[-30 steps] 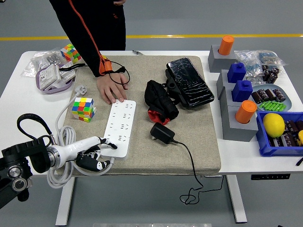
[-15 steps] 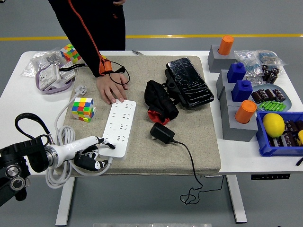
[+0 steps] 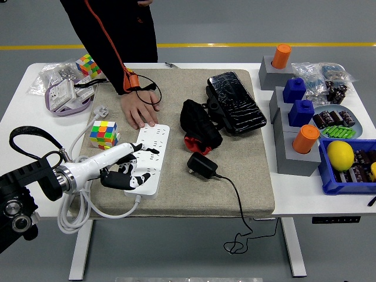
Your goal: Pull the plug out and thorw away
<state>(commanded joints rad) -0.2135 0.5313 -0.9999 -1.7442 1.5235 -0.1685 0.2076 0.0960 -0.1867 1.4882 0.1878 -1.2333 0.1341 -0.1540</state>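
A white power strip (image 3: 154,141) lies on the beige mat (image 3: 247,176), with its thick white cord (image 3: 73,218) coiled off the mat's near left corner. A black plug adapter (image 3: 201,165) lies loose on the mat to the right of the strip, and its thin black cable (image 3: 238,202) trails over the table's front edge. My left hand (image 3: 130,168) is over the near half of the strip with its fingers curled in, and I see nothing in it. A person's hand (image 3: 140,110) rests flat at the strip's far end.
A Rubik's cube (image 3: 103,134) stands left of the strip. A black pouch (image 3: 198,123) and a black case (image 3: 235,103) lie mid-mat. Grey blocks with orange and blue pieces (image 3: 294,141) and a blue bin (image 3: 329,183) with a lemon (image 3: 339,155) stand at the right.
My left hand has risen from the mat's near left corner and moved forward and right, onto the near half of the power strip. The person's hand and the adapter have stayed put.
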